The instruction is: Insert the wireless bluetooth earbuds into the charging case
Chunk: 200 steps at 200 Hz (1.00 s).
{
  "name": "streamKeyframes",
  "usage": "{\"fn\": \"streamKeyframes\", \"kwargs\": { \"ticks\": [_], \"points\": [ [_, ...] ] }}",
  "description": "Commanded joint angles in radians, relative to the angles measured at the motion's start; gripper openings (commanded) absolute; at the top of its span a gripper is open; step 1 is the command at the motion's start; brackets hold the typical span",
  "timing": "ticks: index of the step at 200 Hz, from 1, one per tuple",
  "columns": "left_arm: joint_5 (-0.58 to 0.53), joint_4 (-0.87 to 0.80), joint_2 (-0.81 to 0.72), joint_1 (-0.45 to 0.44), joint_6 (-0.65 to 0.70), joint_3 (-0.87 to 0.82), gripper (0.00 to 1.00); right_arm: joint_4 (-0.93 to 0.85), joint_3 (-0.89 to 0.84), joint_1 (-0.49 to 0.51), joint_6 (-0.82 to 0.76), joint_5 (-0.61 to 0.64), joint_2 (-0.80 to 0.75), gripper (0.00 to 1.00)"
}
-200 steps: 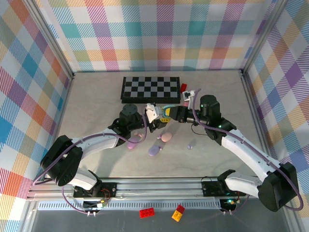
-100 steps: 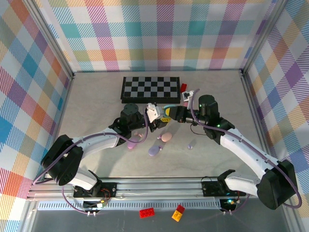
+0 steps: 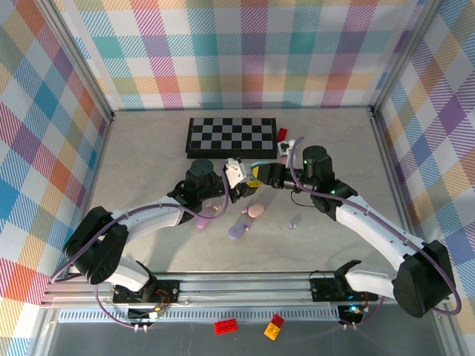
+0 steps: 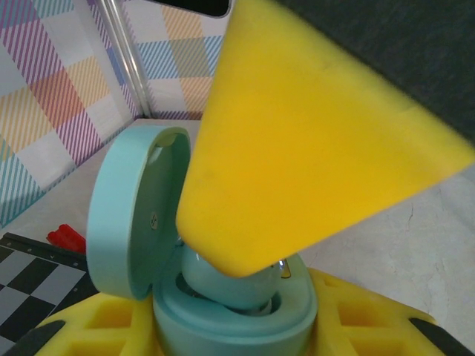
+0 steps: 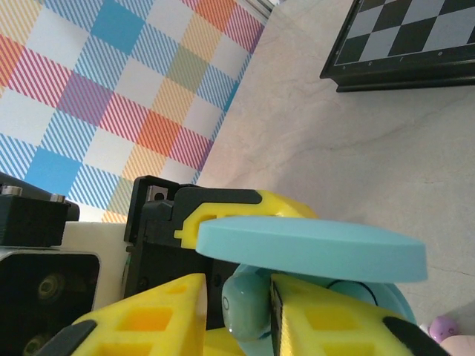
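Right now a teal earbud (image 4: 226, 285) is sitting in the well of the teal charging case (image 4: 245, 337), at the lower middle of the left wrist view, with the lid (image 4: 126, 215) standing open on the left. The left gripper (image 3: 239, 187) is clamping the case's base between its yellow fingers (image 4: 89, 326). The right gripper (image 5: 239, 315) is straddling the earbud at the bottom of its own wrist view; whether it is pinching, I cannot tell. Lower in the overhead frame, a pink case (image 3: 254, 211), a lilac case (image 3: 236, 231) and a lilac bud (image 3: 294, 222) are lying on the table (image 3: 148, 156), with a chessboard (image 3: 231, 136) above.
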Motion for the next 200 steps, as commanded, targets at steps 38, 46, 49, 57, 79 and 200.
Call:
{"fn": "streamKeyframes", "kwargs": {
  "ticks": [38, 46, 49, 57, 79, 200],
  "points": [
    [0.016, 0.082, 0.005, -0.011, -0.042, 0.026, 0.32, -0.049, -0.027, -0.005, -0.060, 0.069, -0.089, 0.40],
    [0.018, 0.087, 0.006, -0.008, -0.049, 0.024, 0.32, -0.048, -0.029, -0.006, -0.077, 0.061, -0.106, 0.42],
    [0.018, 0.087, 0.006, -0.009, -0.049, 0.023, 0.32, -0.050, -0.031, -0.006, -0.084, 0.059, -0.113, 0.42],
    [0.018, 0.087, 0.005, -0.007, -0.051, 0.021, 0.32, -0.052, -0.029, -0.005, -0.101, 0.053, -0.132, 0.44],
    [0.028, 0.082, -0.005, -0.007, -0.049, 0.009, 0.32, -0.071, -0.001, -0.007, -0.142, 0.039, -0.161, 0.47],
    [0.055, 0.044, -0.008, -0.006, -0.045, 0.015, 0.31, -0.264, 0.240, -0.014, -0.202, 0.021, 0.058, 0.51]
  ]
}}
